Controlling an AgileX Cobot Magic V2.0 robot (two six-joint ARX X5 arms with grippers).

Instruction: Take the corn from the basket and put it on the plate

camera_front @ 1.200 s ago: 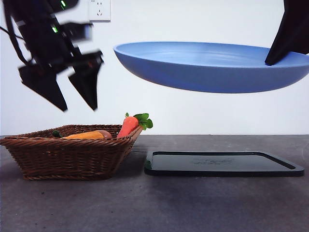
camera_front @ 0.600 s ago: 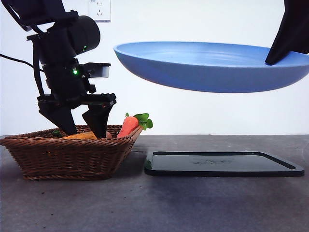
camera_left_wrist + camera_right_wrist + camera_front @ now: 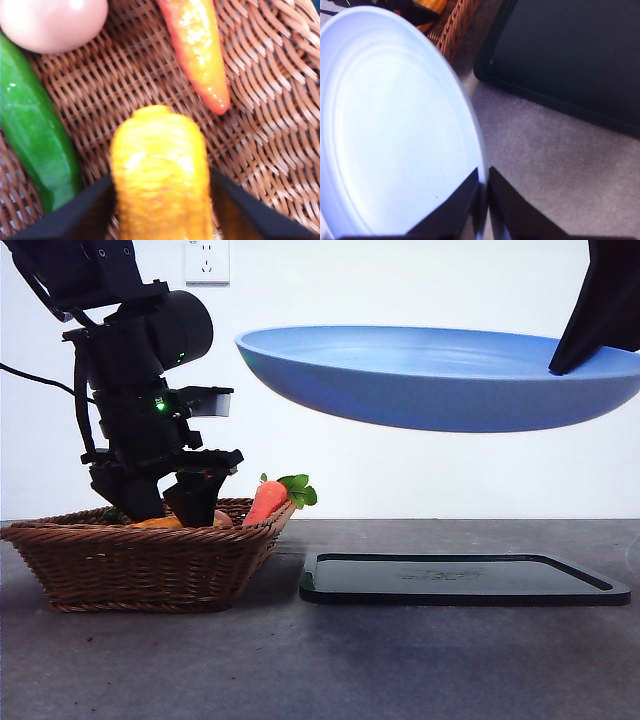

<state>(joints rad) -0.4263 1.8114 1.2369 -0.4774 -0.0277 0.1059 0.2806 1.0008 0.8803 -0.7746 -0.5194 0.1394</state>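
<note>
The corn [image 3: 160,170], an orange-yellow cob, lies in the brown wicker basket [image 3: 140,565] at the left; only a sliver of the corn [image 3: 150,523] shows over the rim in the front view. My left gripper [image 3: 172,515] reaches down into the basket, and in the left wrist view its jaws [image 3: 160,176] press on both sides of the cob. The light-blue plate [image 3: 440,380] hangs tilted in the air at the upper right, and my right gripper [image 3: 484,172] is shut on its rim [image 3: 395,125].
A carrot [image 3: 268,500] with green leaves leans on the basket's right rim. A pinkish egg [image 3: 50,22] and a green vegetable [image 3: 35,145] lie beside the corn. A flat black tray [image 3: 460,580] rests on the table under the plate.
The left gripper dropped from above the basket into it and its jaws drew in around the corn. The plate and right arm stayed still.
</note>
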